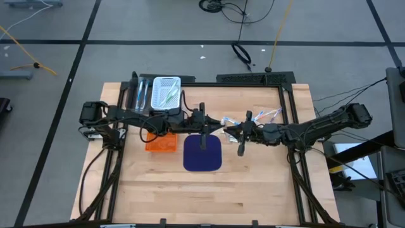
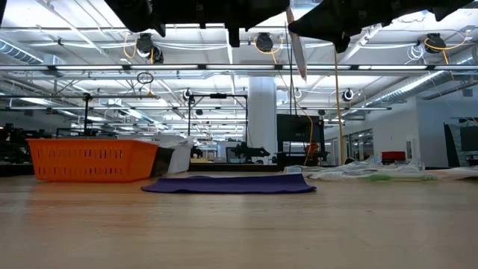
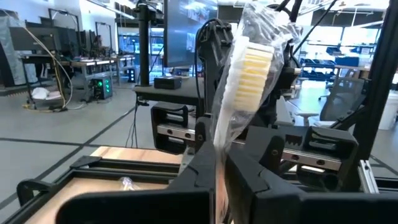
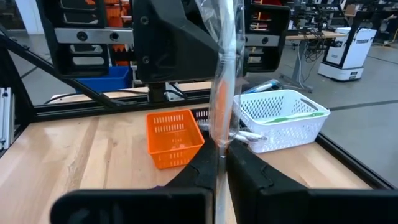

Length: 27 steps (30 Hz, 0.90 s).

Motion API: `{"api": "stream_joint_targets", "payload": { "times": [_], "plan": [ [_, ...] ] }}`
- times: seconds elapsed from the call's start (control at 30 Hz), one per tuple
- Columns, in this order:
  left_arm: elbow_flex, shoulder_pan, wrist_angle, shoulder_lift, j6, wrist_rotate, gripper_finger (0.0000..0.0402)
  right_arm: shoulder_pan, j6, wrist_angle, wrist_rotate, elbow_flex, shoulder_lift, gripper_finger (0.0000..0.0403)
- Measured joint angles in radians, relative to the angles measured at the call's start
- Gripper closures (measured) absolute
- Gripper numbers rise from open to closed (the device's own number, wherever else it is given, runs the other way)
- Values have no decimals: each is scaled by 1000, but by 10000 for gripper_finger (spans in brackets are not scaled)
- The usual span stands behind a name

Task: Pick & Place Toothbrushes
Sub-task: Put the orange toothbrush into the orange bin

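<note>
A toothbrush in a clear wrapper [image 3: 249,68] is held up in the air between my two arms, which face each other over the dark blue mat [image 1: 202,155]. Its pale bristle head shows in the left wrist view. From the right wrist view it [image 4: 222,74] is a thin clear stick. In the low view its free end [image 2: 296,48] slants down below the arms. My left gripper [image 3: 217,171] and my right gripper [image 4: 222,158] are both shut on it. More wrapped toothbrushes [image 1: 266,116] lie in a loose pile on the table near the far right. My left gripper pinches the wrapped toothbrush between its two fingers at the neck, just below the bristle head. The fingers come level from the table's left. The brush is lifted clear and slants up past them. My right gripper pinches the same wrapped toothbrush between its two fingers on the thin shaft [image 4: 222,134], coming level from the table's right. The shaft runs up across the fingers, clear of the table.
An orange basket [image 1: 161,142] sits on the table left of the mat. A white basket [image 1: 166,92] with toothbrushes in it and a black bin [image 1: 140,95] stand at the far edge. A dark frame borders the table [image 1: 190,196]; bare wood lies toward the near edge.
</note>
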Motion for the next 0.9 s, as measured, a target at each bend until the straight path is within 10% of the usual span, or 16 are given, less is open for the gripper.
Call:
{"api": "stream_joint_targets", "payload": {
  "times": [0.47,0.9],
  "plan": [
    [0,-1,-26,-4,-4,3,400,0,-18,-59,2,0,0,282],
    [1,-2,-677,-266,-97,-27,401,0,15,-161,2,0,0,233]
  ]
}}
